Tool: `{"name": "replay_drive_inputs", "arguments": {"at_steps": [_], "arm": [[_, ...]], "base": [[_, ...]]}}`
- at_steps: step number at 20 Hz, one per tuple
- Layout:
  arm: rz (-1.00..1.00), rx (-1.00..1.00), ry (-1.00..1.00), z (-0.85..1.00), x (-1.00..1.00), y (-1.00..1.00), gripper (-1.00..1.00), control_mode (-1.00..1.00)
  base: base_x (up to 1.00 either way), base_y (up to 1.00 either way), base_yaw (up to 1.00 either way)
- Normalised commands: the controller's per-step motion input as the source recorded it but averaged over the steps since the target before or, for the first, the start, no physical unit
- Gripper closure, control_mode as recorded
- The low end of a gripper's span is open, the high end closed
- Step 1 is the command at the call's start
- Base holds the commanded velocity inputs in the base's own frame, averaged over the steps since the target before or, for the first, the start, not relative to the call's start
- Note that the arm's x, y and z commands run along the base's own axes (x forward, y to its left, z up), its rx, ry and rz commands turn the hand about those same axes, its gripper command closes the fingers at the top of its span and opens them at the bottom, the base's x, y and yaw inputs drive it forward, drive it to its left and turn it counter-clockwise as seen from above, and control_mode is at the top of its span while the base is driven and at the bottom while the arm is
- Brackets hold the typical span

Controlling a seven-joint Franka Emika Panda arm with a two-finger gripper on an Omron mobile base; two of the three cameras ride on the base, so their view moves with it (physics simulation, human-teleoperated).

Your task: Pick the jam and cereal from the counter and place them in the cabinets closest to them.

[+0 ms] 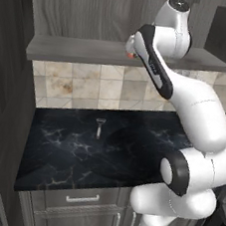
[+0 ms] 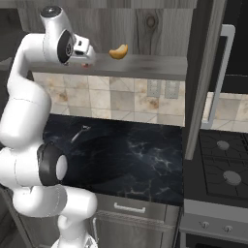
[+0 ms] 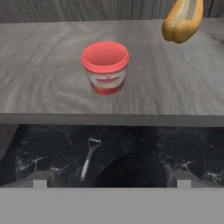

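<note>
My claw (image 3: 111, 179) is hanging wide open and holding nothing, just in front of the cabinet shelf (image 3: 43, 92). The jam (image 3: 105, 68) is standing upright on that shelf, so I am judging this step done; next I am needing to find the cereal.

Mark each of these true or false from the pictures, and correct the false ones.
1. The jam stands upright on the cabinet shelf. True.
2. The gripper is clamped on the jam. False: its fingers are spread and the jar stands free beyond them.
3. A peeler lies on the black counter below the shelf. True.
4. The hot dog lies on the counter. False: it lies on the shelf, beside the jam and apart from it.
5. A cereal box stands next to the jam. False: only the hot dog shares the shelf.
</note>
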Motion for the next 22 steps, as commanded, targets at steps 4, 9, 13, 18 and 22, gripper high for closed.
{"name": "replay_drive_inputs", "arguments": {"at_steps": [4,9,13,18,22], "arm": [[0.03,0.0,-0.01,-0.37,-1.0,-0.3,-1.0,-1.0],[0.01,0.0,-0.01,-0.42,-0.99,-0.38,-1.0,-1.0],[0.0,0.0,0.0,-0.46,-0.91,-0.32,-1.0,-1.0],[0.01,-0.01,0.0,-0.5,-0.73,-0.2,-1.0,-1.0],[0.02,-0.02,0.0,-0.38,-0.51,-0.1,-1.0,-1.0]], "base": [[0.0,0.0,0.0],[0.0,0.0,0.0],[0.0,0.0,0.0],[0.0,0.0,0.0],[0.0,0.0,0.0]]}}
